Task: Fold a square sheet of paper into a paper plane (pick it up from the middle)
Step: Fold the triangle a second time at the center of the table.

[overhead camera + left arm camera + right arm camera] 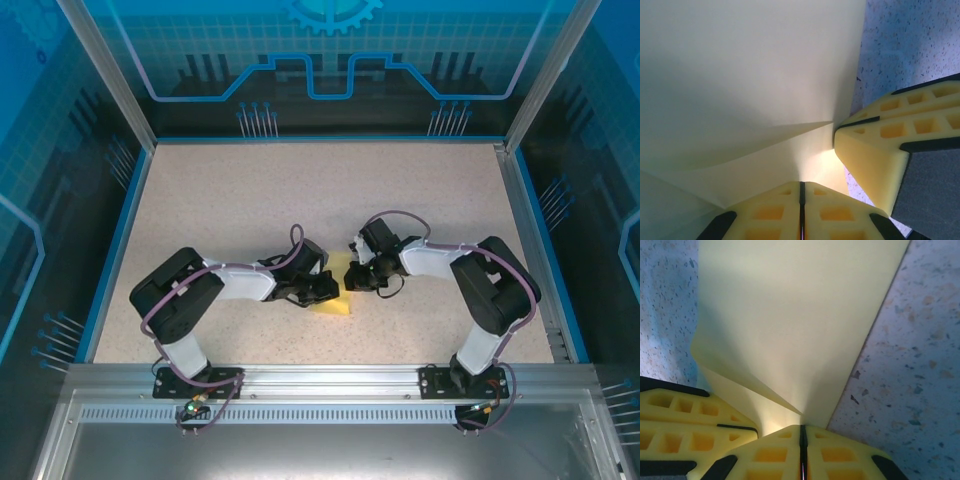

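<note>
Left claw (801, 192) and right claw (801, 435), just beside each other, each pinch the square sheet of paper (336, 304) near the middle of the surface (250, 200). If the 2 pull unevenly, the sheet could tear or crease crooked.

Materials: square sheet of paper (790, 315), thin smooth matt paper; bench (300, 190), matt, finely speckled, grainy; left gripper (801, 192), moulded yellow plastic, dull; front rail (330, 376), brushed metal.
</note>
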Controlling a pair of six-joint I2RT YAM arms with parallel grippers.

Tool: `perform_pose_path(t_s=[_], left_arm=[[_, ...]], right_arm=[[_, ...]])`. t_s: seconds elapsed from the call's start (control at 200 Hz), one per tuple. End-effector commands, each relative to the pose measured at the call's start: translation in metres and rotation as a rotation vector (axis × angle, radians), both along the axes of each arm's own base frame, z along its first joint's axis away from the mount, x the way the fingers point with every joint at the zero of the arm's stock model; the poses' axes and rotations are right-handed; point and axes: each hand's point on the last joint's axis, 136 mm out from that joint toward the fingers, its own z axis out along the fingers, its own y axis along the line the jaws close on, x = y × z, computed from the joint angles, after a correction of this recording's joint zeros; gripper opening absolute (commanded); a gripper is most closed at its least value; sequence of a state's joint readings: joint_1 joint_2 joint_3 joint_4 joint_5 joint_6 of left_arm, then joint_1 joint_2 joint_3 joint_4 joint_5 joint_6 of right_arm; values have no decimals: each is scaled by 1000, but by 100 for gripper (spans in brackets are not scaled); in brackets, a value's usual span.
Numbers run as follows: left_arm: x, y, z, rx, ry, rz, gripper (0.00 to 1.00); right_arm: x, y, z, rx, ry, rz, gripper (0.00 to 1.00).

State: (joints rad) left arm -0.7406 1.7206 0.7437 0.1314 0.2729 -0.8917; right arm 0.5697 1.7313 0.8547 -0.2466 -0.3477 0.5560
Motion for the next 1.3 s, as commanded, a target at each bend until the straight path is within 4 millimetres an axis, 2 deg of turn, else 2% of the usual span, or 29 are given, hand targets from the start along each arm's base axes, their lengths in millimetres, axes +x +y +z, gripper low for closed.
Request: perform_pose_path(t_s=[0.0,0.06,0.125,0.46,0.625,0.73,0.785,0.955,1.005,1.155,1.296], left_arm=[[8,-1,25,-14,-51,17,13],[12,0,33,-12,-76,28,13],[16,4,32,16,-88,43,13],[17,12,3,92,-37,63,12],[11,24,-14,168,18,88,11],[7,25,-19,172,40,84,11],[7,23,-15,160,35,77,11],[23,12,25,78,-75,77,12],[27,13,29,75,-88,90,12],[22,21,6,122,-34,114,8],[21,32,-7,160,-13,154,7]], right_arm=[[-13,-14,-21,-99,48,9,9],[-14,-16,-22,-106,48,13,9],[-16,-17,-24,-109,51,15,9],[-16,-18,-26,-119,54,12,9],[-15,-19,-27,-130,50,12,9],[-15,-20,-27,-132,53,13,9],[-16,-19,-27,-134,51,15,9],[-17,-21,-28,-139,53,17,9],[-17,-21,-28,-139,54,18,9],[-18,-20,-29,-138,57,17,9],[-18,-20,-30,-133,59,12,9]])
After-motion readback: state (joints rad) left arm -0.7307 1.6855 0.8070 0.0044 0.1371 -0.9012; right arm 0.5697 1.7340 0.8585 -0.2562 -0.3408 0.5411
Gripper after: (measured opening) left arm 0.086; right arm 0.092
